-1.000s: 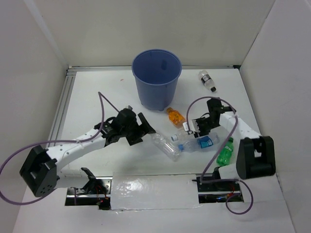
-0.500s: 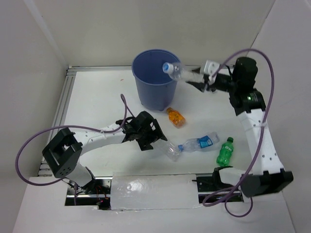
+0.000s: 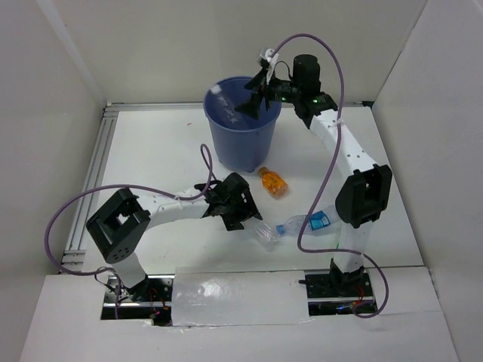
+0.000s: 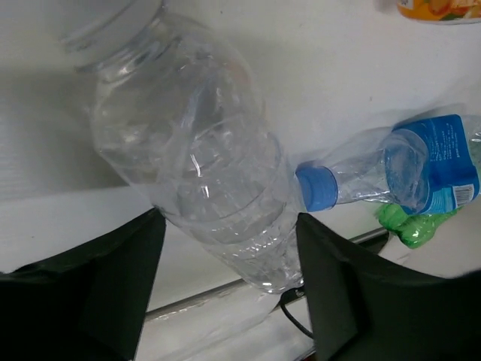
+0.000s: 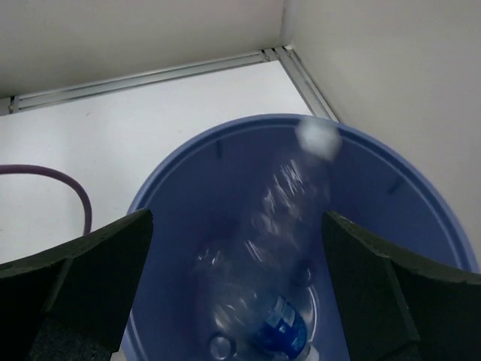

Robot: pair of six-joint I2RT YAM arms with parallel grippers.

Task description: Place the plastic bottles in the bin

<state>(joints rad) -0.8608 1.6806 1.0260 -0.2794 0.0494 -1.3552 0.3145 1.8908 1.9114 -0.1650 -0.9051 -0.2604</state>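
The blue bin (image 3: 243, 132) stands at the back centre. My right gripper (image 3: 256, 94) hangs open over its rim. Seen from the right wrist, its jaws (image 5: 237, 218) stand wide apart above a blurred clear bottle (image 5: 278, 241) inside the bin (image 5: 173, 226), and a blue label shows near the bottom. My left gripper (image 3: 241, 217) is low on the table, closing around a clear bottle (image 4: 203, 165) that lies on its side, one finger (image 4: 338, 286) on each flank. A blue-labelled bottle (image 3: 309, 223), an orange bottle (image 3: 272, 182) and a green bottle (image 4: 406, 224) lie nearby.
White walls close in the table on three sides, and a metal rail (image 3: 94, 173) runs along the left edge. The right arm (image 3: 343, 158) stretches up the right side, its purple cable (image 3: 317, 211) looping over the bottles. A white plate (image 3: 238, 298) covers the near edge.
My right arm has swung left over the bin and opened, and its clear bottle has dropped inside. My left gripper has closed in on the clear bottle on the table.
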